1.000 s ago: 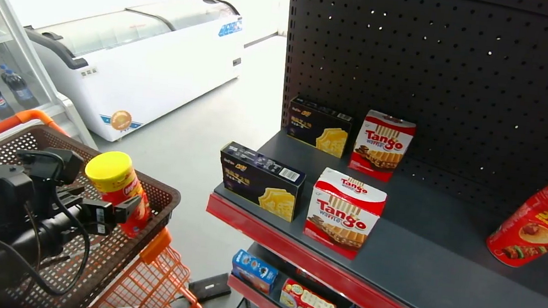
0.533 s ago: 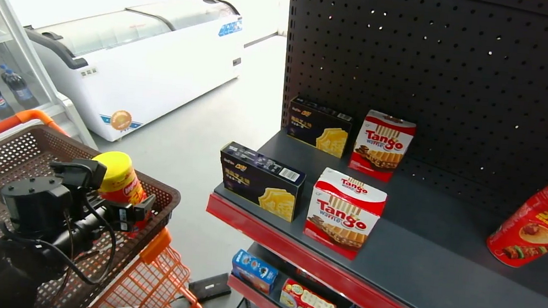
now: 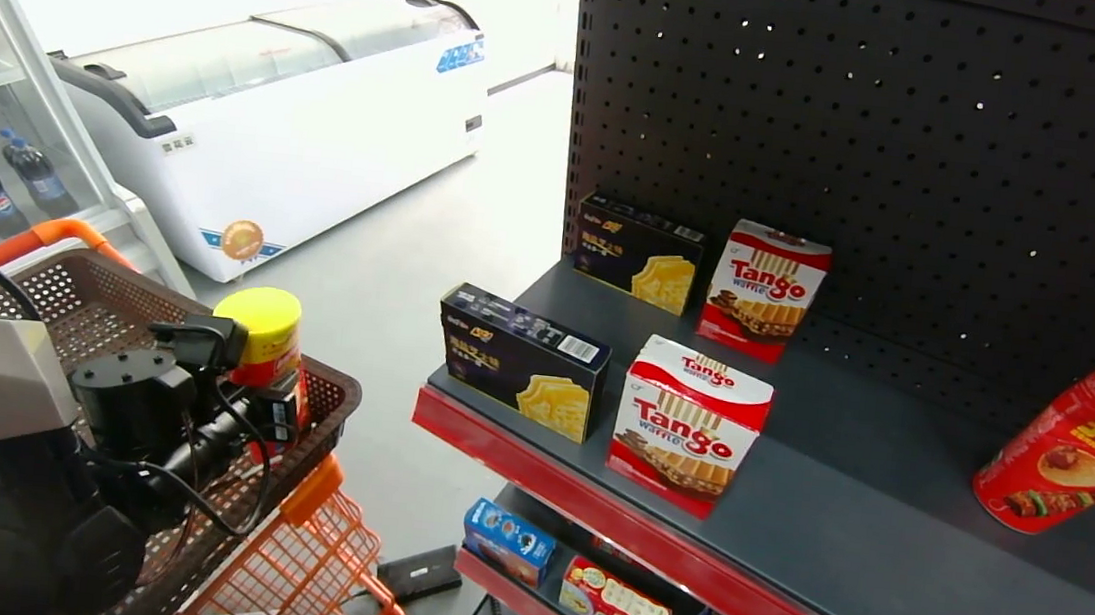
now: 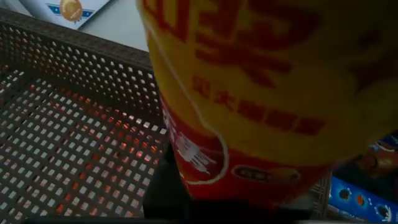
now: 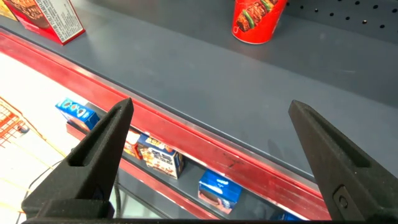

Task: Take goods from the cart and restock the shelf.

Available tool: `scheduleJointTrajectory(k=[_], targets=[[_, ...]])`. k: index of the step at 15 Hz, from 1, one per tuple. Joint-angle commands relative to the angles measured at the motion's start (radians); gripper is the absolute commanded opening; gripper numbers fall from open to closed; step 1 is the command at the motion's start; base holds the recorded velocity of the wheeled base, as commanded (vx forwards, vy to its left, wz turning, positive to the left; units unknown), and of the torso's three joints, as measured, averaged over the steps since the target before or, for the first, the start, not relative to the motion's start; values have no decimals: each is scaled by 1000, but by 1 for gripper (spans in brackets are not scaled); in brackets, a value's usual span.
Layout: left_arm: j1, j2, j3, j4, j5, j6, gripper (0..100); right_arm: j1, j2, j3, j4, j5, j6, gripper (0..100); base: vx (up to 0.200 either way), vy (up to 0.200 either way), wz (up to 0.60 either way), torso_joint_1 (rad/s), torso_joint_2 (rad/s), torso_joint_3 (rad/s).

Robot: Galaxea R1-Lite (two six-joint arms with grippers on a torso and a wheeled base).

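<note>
My left gripper [image 3: 272, 400] is shut on a red chip can [image 3: 272, 351] with a yellow lid, holding it upright in the brown cart basket [image 3: 324, 386] near its right rim. In the left wrist view the chip can [image 4: 249, 106] looms close, with the basket mesh [image 4: 68, 143] beneath it. My right gripper [image 5: 217, 162] is open in front of the grey shelf [image 5: 205, 81], its fingers [image 5: 99, 155] spread wide with nothing between them. A second red chip can [image 3: 1088, 435] stands at the shelf's right; the same can [image 5: 255, 18] stands beyond my right gripper.
Two dark cracker boxes [image 3: 522, 360] and two red-and-white wafer boxes [image 3: 689, 424] stand on the shelf's left half, and bare shelf lies between them and the chip can. Lower shelves hold small boxes [image 3: 614, 605]. A white chest freezer [image 3: 273, 130] stands behind the cart.
My left gripper has pushed the chip can to the right, toward the basket's right rim, and the can now stands more upright. The shelf goods have not moved.
</note>
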State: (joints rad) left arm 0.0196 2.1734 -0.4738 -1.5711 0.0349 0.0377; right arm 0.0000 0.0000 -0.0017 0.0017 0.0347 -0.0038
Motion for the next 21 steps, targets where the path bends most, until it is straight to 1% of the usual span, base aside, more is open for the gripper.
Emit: scheduleJointTrajectory(k=[1, 7, 8, 9, 10, 11, 14, 16, 17, 18, 19, 21], targets=[[2, 5, -16, 0, 0, 1, 0, 0, 2, 0, 0, 1, -1, 100, 0, 0, 0, 0, 0, 0], [3, -6, -57, 0, 5, 11, 0, 0, 2, 0, 0, 1, -1, 100, 0, 0, 0, 0, 0, 0], [3, -20, -77, 0, 5, 16, 0, 0, 2, 0, 0, 1, -1, 100, 0, 0, 0, 0, 0, 0], [3, -63, -138, 2, 0, 34, 0, 0, 2, 0, 0, 1, -1, 100, 0, 0, 0, 0, 0, 0], [3, -86, -166, 22, -1, 42, 0, 0, 2, 0, 0, 1, -1, 100, 0, 0, 0, 0, 0, 0], [3, -164, -203, 112, -4, 50, 0, 0, 2, 0, 0, 1, -1, 100, 0, 0, 0, 0, 0, 0], [-6, -267, -267, 160, -30, 56, 0, 0, 2, 0, 0, 1, -1, 100, 0, 0, 0, 0, 0, 0], [-43, -348, -273, 238, -35, 56, 0, 0, 2, 0, 0, 1, -1, 100, 0, 0, 0, 0, 0, 0], [-47, -425, -287, 364, -46, 57, 0, 0, 2, 0, 0, 1, -1, 100, 0, 0, 0, 0, 0, 0], [-58, -471, -278, 414, -87, 57, 0, 0, 2, 0, 0, 1, -1, 100, 0, 0, 0, 0, 0, 0], [-72, -503, -261, 425, -142, 59, 0, 0, 2, 0, 0, 1, -1, 100, 0, 0, 0, 0, 0, 0], [-107, -529, -249, 430, -233, 54, 0, 0, 2, 0, 0, 1, -1, 100, 0, 0, 0, 0, 0, 0]])
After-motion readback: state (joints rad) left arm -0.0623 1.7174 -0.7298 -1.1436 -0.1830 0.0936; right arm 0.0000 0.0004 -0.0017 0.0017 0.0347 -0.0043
